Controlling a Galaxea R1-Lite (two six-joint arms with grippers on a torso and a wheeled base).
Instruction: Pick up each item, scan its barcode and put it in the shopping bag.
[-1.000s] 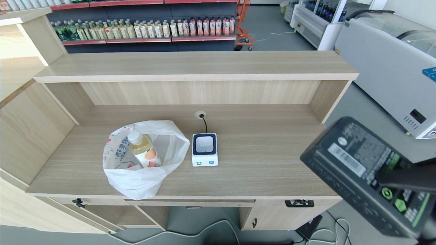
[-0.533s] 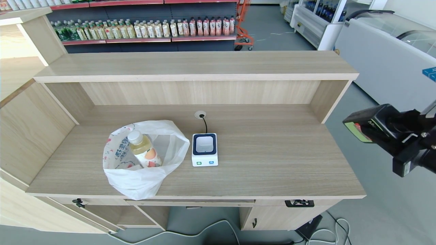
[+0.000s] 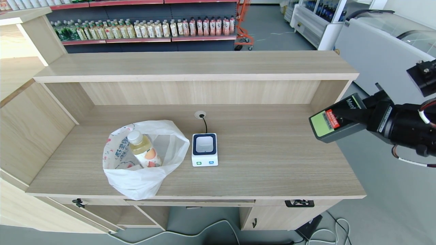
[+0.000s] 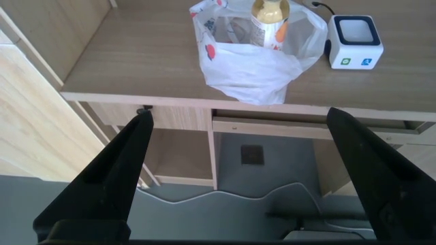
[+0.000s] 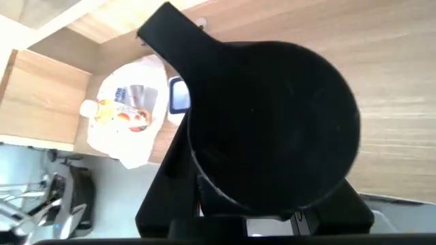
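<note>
Gripping black green-ended rectangular box (image 3: 332, 123) in R gripper (image 3: 351, 115) near pale wood counter's (image 3: 272, 163) right end, w/ L gripper (image 4: 240, 117) jaws wide apart.

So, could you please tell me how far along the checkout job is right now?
Done: one bottle stands in the shopping bag on the counter. In hand: the right pincer grips a black package in the air near the counter's right end, well away from the scanner. Left: scan that package and bag it. The left pincer hangs open and empty.
</note>
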